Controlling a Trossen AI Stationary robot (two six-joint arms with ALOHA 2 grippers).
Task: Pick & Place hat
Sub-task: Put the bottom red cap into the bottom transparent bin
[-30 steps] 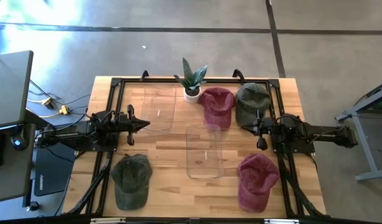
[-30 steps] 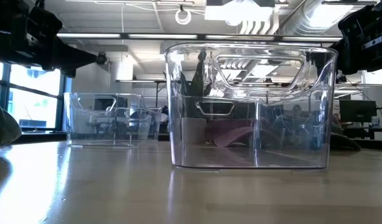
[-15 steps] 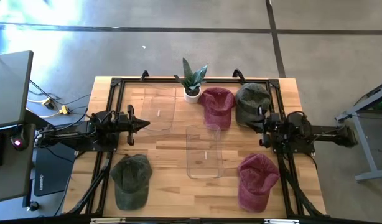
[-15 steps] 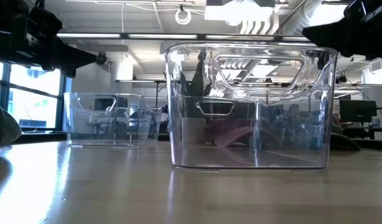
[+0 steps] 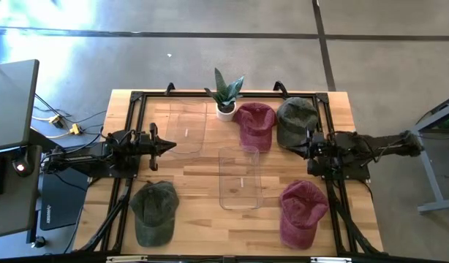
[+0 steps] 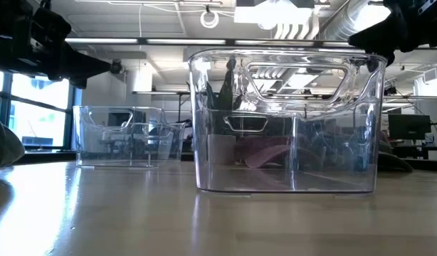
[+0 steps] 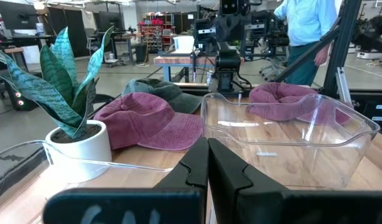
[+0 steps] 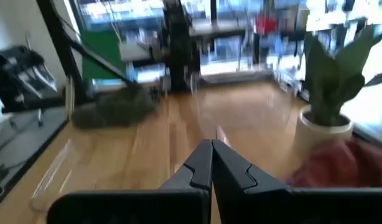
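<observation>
hovering right gripper pressed together, empty, beside green hat | left gripper pressed together, empty

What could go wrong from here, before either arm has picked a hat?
1. The right gripper is shut beside the far green hat and far red hat, which touch; a grab may drag both.
2. The potted plant stands next to the red hat and could tip.
3. The clear bins are hard to see; an arm may clip a rim.
</observation>
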